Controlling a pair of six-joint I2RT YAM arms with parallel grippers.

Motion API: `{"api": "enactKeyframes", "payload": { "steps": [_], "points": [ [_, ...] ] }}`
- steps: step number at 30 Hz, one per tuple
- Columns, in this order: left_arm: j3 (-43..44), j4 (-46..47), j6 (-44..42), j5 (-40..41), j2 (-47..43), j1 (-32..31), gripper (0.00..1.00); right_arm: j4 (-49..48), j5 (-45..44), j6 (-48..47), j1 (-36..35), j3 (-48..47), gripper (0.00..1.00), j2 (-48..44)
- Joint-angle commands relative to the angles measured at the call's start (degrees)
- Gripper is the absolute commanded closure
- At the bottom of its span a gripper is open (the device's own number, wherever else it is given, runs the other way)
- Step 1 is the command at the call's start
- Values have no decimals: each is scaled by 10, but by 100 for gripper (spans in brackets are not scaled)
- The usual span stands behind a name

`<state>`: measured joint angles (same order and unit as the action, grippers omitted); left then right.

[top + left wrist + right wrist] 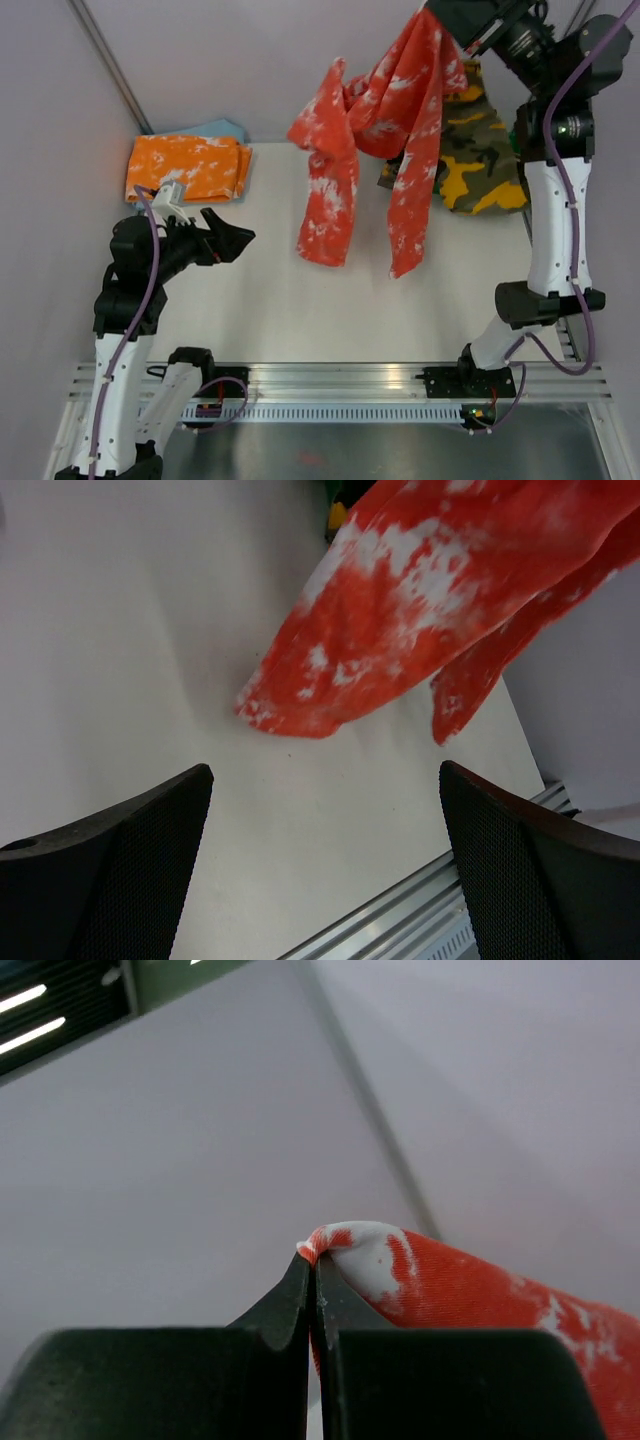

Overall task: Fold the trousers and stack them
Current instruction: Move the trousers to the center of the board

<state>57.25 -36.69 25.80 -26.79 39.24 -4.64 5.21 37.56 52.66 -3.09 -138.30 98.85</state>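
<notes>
Above the tabletop's far half: the red tie-dye trousers [400, 110] are hanging in the air, pinched at one high corner
Long axis: running vertical, both legs pointing down at the tabletop [300, 310], hems dangling close over it
Right fingers [290, 1310]: pressing shut on a fold of the red cloth, raised high
Left fingers [130, 880]: standing wide apart, holding nothing, facing the hanging hems
Orange-and-white pair [188, 167]: lying folded at the far left, on a pale blue cloth [222, 129]
Camouflage pair [480, 150]: lying crumpled at the far right
Surface: white and matte, an aluminium rail [340, 380] running along the near edge
Room: pale lilac walls are enclosing the sides and back
</notes>
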Motion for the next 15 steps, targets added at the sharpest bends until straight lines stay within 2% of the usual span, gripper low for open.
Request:
{"api": "enactKeyframes", "payload": {
  "steps": [1,2,5,7,10,12,13,15],
  "points": [
    [54,-6,-27,19,6,-3,0,-38,84,-11,-92,80,100,-113],
    [61,-11,-27,33,9,-3,0,-22,75,-50,-130,158,100,-139],
    [90,-39,-18,109,16,-3,0,20,50,-124,-190,293,100,-224],
    [109,-59,-11,136,23,-3,0,55,37,-159,-212,348,100,-261],
    [131,-78,-6,133,32,-3,0,81,15,-193,-246,513,100,-298],
    [135,-84,-2,133,30,-3,0,81,6,-208,-284,577,100,-315],
    [136,-89,-2,144,29,-3,0,105,-37,-224,-302,626,100,-319],
    [131,-102,-2,158,28,-3,0,147,-104,-278,-377,662,100,-317]
  ]
}}
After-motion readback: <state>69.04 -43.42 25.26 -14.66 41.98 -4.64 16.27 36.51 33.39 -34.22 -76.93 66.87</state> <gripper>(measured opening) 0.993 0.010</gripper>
